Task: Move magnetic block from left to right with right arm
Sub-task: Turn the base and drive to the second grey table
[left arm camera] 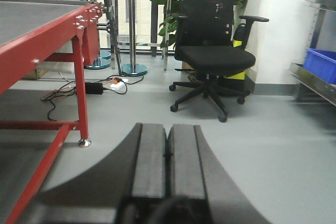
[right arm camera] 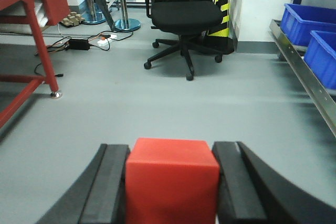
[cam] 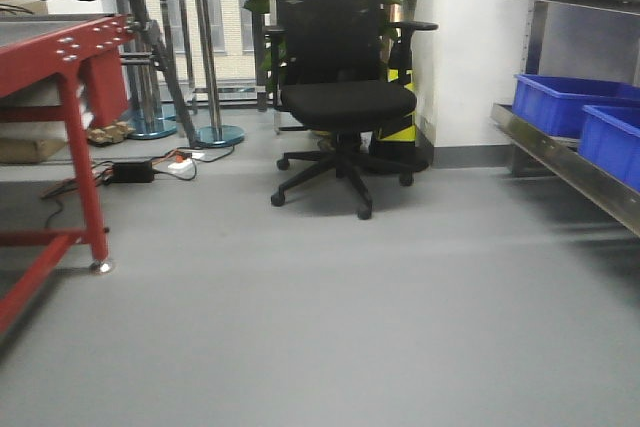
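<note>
The small bright-red, smooth-faced magnetic block [right arm camera: 171, 182] is clamped between the two black padded fingers [right arm camera: 107, 182] of the right gripper [right arm camera: 170, 153]. Both pads touch its side faces, so the jaws stand apart by just the cube's own width. In the right wrist view the cube is held in the air above the plain grey floor [right arm camera: 157, 103], on the near side of the black mesh-backed swivel office chair [right arm camera: 184, 11] and well apart from it. The left gripper [left arm camera: 168, 150] holds nothing: its two flat black fingers [left arm camera: 149, 156] are pressed together with only a thin seam between them. It hangs over the floor with the chair ahead of it and a little to the right. To the left of the chair stands a red-painted metal table frame [cam: 80, 57], one footed leg resting on the floor. Between that leg and the chair's wheeled base lie a black power adapter [cam: 132, 171] and a white power strip [cam: 185, 162] with loose cables trailing from them. Behind the chair and to its left rise chrome posts on round bases [cam: 205, 67], and green leaves of a plant [left arm camera: 170, 22] show just beside the chair's backrest. Behind the chair on its right, against the white wall, stands a yellow-and-black striped cone [cam: 400, 127]. Farther right of the chair, a steel shelf rack [cam: 560, 162] carries blue plastic bins [cam: 555, 102] on its sloping lower shelf.
</note>
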Robot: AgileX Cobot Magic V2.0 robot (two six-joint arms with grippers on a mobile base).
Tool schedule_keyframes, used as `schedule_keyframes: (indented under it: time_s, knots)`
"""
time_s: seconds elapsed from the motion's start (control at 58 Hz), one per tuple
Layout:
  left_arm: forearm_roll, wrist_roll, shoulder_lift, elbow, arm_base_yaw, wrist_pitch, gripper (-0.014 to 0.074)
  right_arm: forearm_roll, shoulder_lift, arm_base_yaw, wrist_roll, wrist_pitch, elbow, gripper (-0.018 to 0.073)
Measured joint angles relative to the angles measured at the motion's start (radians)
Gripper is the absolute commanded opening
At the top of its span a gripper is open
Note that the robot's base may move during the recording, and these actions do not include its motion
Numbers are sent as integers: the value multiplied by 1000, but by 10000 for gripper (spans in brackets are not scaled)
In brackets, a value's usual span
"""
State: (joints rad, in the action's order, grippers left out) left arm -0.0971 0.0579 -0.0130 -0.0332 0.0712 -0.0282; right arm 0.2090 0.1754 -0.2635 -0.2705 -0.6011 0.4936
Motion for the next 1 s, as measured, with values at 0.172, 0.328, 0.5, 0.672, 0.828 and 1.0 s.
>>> schedule_keyframes:
  time_s: [0.172, 0.328, 0.5, 0.672, 0.828, 1.0]
  knots:
    - [0, 0, 0, 0, 0, 0, -126, 0, 0, -2, 0, 0, 0, 181]
    - [0, 0, 0, 0, 0, 0, -126, 0, 0, -2, 0, 0, 0, 181]
    - [0, 0, 0, 0, 0, 0, -126, 0, 0, -2, 0, 0, 0, 181]
    - [0, 0, 0, 0, 0, 0, -126, 0, 0, -2, 0, 0, 0, 181]
    - [0, 0, 0, 0, 0, 0, -126, 0, 0, -2, 0, 0, 0, 181]
    - [0, 0, 0, 0, 0, 0, -126, 0, 0, -2, 0, 0, 0, 181]
